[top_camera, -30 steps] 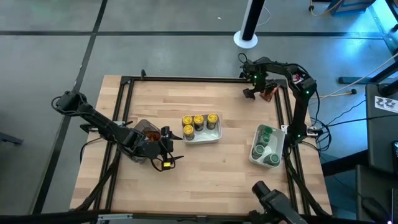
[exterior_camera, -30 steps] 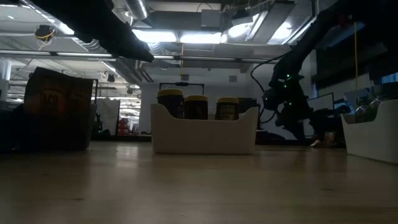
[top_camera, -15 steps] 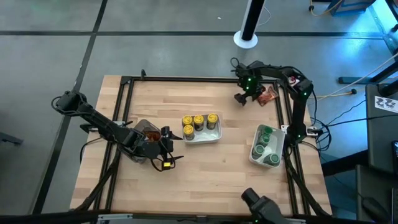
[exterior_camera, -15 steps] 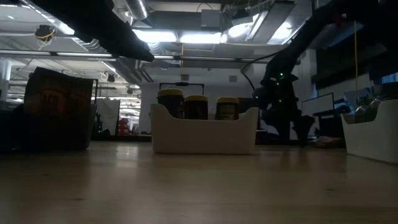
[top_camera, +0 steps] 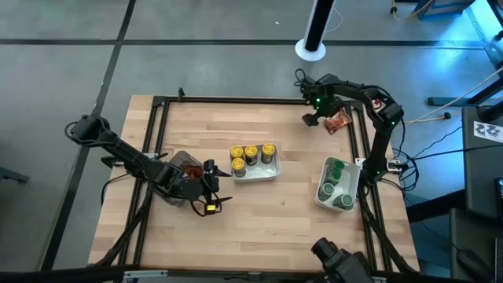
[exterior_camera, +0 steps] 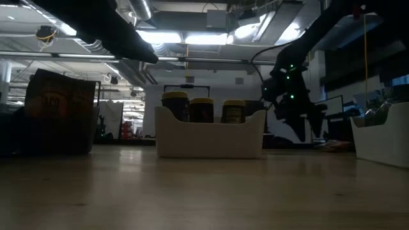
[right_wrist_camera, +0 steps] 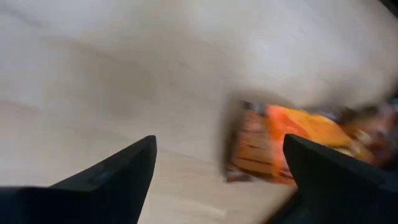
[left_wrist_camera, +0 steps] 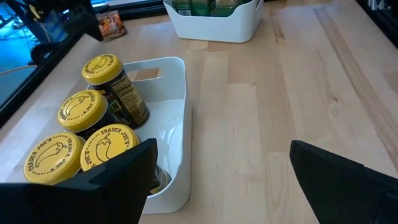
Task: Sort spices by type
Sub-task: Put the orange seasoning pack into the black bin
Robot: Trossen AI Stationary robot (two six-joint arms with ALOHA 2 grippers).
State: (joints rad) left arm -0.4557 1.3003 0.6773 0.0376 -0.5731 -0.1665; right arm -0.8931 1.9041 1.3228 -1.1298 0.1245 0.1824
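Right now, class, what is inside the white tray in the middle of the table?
The white tray holds four yellow-lidded jars. The tray floor under the jars is hidden.

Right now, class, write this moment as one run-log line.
right gripper: open, above table's far right corner, beside orange packets | left gripper: open, waiting by grey bin | yellow-lid jars: in middle tray

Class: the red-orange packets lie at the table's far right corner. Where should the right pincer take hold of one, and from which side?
Probably from straight above. The red-orange packets lie flat on the table, so only thin edges offer purchase. The open right pincer, just beside the pile, should straddle a packet's narrow width and close on its two long edges. How the packets overlap is too blurred to tell.
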